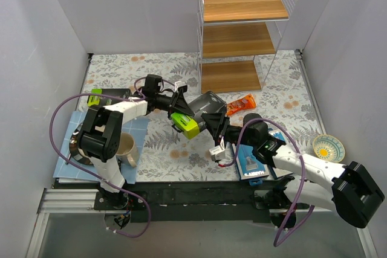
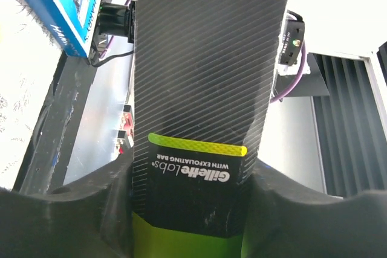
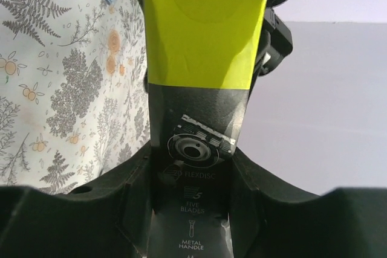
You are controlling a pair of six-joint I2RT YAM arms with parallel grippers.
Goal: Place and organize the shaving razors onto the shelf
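A black and lime-green razor box point(image 1: 188, 126) hangs above the middle of the table, held from both ends. My left gripper point(image 1: 180, 113) is shut on its green end; in the left wrist view the box point(image 2: 205, 58) fills the gap between the left gripper's fingers point(image 2: 190, 176). My right gripper point(image 1: 208, 119) is shut on the black end, and in the right wrist view the box point(image 3: 202, 40) runs away from it point(image 3: 190, 158). A blue razor pack point(image 1: 251, 162) lies flat near the right arm's base, also seen as a blue pack point(image 2: 63, 4). The shelf point(image 1: 242, 34) stands at the back right with bare boards.
A second green and black box point(image 1: 103, 96) lies at the far left. An orange snack packet point(image 1: 242, 104) sits in front of the shelf. A mug point(image 1: 126, 148) stands on a blue mat point(image 1: 136, 128) at the left. A small bowl point(image 1: 328, 147) is at the right edge.
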